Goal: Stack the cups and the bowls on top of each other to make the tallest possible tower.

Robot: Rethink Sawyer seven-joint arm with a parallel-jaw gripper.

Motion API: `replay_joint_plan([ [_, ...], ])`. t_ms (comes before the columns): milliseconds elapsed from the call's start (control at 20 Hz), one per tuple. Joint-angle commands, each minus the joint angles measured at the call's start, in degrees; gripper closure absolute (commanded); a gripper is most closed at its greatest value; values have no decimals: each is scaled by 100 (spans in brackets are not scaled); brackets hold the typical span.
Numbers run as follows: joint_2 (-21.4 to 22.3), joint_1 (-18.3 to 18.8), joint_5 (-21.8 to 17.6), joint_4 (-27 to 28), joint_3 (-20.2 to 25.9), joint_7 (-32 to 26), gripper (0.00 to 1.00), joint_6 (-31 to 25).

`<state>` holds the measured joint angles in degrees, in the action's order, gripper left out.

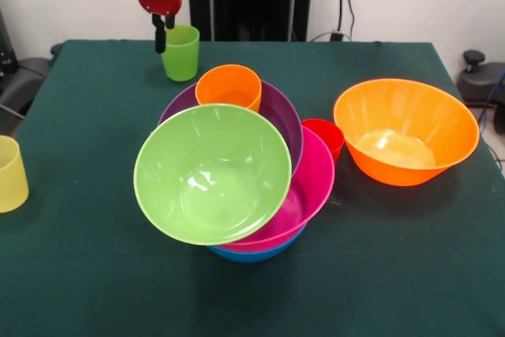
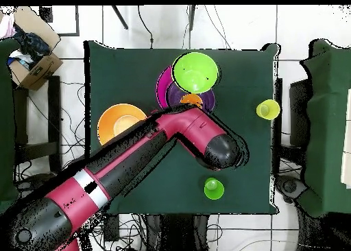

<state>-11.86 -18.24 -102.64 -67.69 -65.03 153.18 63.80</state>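
1. Hovering at the far edge of the table (image 1: 95,274), the gripper (image 1: 162,31) is hanging just beside the green cup (image 1: 181,53); its dark fingers are reaching down beside the cup's rim, but whether the jaws are apart or together cannot be told from either view.

2. Sitting in the middle of the table, the tower (image 1: 237,171) is leaning: the lime green bowl (image 1: 211,173) is resting tilted on the pink bowl (image 1: 312,183), with the purple bowl (image 1: 280,112) behind and a blue bowl (image 1: 252,255) at the bottom. An orange cup (image 1: 229,86) is sitting in the purple bowl, and a red cup (image 1: 325,136) is tucked in beside the pink one.

3. Lying apart, the large orange bowl (image 1: 406,130) and the pale yellow cup (image 1: 11,173) are waiting at opposite sides.

4. Adding anything to that slanted pile is looking risky: the lime green bowl seems likely to slide off. A grasp made only beside the green cup could tip it.

5. Looking from above, the overhead view is showing the arm (image 2: 137,159) stretching across the table and covering part of the orange bowl, and it is placing the green cup near the robot's edge; the front view alone is showing the tilt, the red cup and the blue bowl.
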Motion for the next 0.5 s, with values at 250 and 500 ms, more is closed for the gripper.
replay_joint_plan([
  [250,209,146,820,-211,1683,-1458,0,-1027],
  [500,269,240,888,-233,1768,-1593,0,-1125],
])
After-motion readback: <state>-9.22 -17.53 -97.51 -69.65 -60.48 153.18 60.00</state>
